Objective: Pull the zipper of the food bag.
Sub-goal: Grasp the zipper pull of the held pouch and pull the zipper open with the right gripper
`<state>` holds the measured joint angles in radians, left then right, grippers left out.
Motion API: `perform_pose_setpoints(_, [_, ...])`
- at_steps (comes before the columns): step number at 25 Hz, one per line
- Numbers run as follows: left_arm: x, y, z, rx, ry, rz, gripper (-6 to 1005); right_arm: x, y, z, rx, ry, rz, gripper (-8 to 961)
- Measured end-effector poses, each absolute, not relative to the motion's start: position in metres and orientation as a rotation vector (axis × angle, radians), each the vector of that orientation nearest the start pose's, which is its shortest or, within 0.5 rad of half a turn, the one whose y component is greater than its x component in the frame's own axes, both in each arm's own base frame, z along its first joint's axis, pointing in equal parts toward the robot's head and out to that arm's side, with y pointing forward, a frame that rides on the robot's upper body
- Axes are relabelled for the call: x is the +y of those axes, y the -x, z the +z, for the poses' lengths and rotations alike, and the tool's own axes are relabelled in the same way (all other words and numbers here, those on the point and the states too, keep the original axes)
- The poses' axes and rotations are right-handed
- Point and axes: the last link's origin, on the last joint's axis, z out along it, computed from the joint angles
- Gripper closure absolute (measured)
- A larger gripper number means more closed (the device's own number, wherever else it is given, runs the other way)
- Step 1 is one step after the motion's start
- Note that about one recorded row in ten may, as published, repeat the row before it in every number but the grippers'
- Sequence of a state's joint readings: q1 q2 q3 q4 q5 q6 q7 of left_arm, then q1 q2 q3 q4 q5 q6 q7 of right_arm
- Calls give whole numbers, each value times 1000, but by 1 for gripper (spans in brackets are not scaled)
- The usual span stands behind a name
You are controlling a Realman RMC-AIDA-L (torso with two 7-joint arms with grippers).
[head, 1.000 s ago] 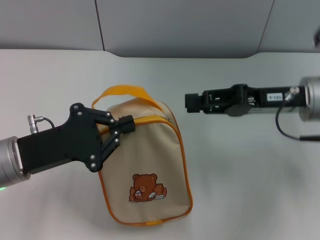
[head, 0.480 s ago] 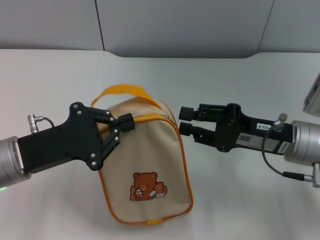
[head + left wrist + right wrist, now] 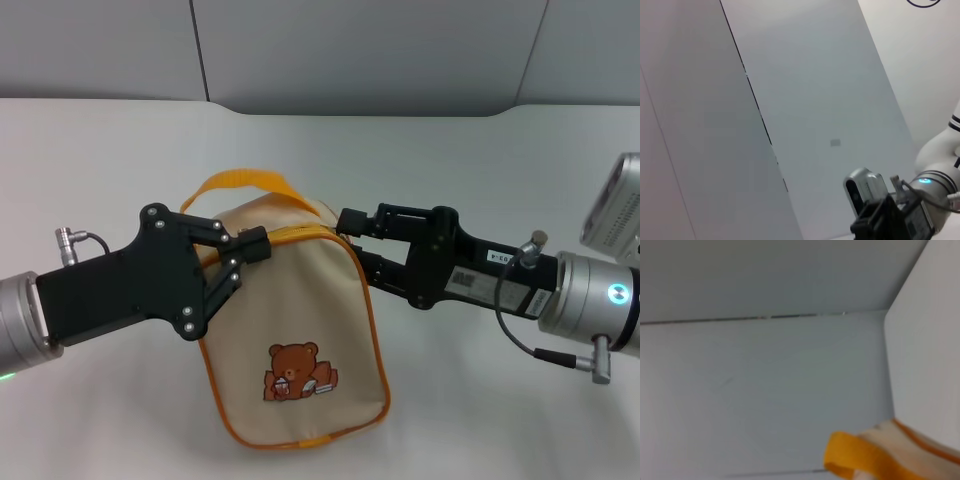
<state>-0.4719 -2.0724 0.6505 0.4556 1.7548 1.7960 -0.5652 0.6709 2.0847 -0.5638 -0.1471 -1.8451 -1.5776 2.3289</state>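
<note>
Mostly pale grey wall panels point(image 3: 765, 390) fill the right wrist view, with a thin dark seam point(image 3: 790, 316) running across between an upper and a lower panel. A second, fainter seam shows low down near the frame edge. A lighter white surface point(image 3: 927, 340) takes up one side, meeting the grey panels along a slanted edge. Poking into the corner: a piece of the food bag point(image 3: 890, 452), beige canvas with orange piping, and its orange strap handle point(image 3: 855, 457) folded in front. No gripper fingers visible here.
</note>
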Motion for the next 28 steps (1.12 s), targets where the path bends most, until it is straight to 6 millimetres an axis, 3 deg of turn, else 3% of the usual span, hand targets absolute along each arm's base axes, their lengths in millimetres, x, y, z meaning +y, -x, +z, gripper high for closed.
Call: perform_pose_setpoints(28, [294,253,1,258,2461,-994,979,315,-211,-61,2403,2048,1514,542])
